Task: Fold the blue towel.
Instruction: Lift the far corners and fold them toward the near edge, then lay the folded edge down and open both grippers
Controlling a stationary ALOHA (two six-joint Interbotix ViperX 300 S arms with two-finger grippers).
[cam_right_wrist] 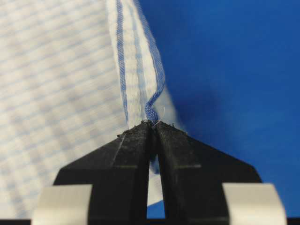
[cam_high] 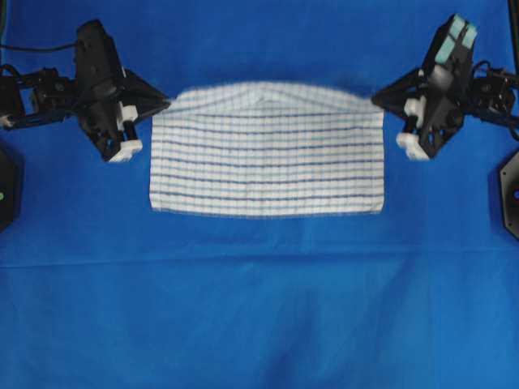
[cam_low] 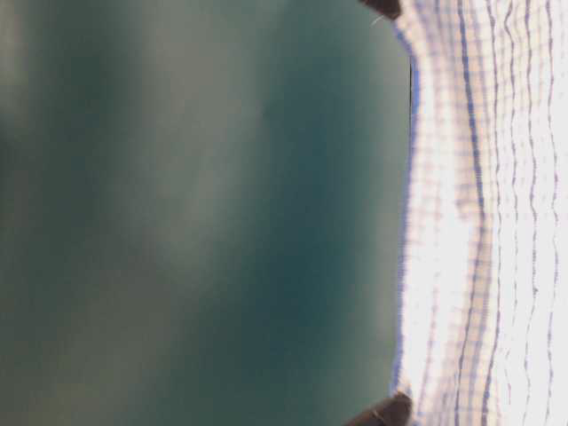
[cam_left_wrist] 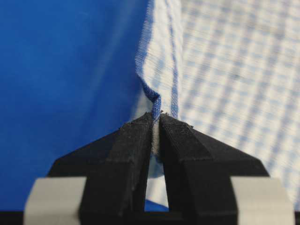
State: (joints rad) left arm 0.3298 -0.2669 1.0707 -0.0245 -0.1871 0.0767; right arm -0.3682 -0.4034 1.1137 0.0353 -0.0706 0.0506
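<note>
Blue towel [cam_high: 268,154] lies on the blue table cloth [cam_high: 259,324], its long axis running from one arm to the other and its dark stripes along that axis. The left gripper [cam_left_wrist: 156,123] pinches the towel's far left corner; the right gripper [cam_right_wrist: 153,125] pinches its far right corner. To fold well, carry both corners together, level and taut, toward the towel's near edge, matching corner to corner
</note>
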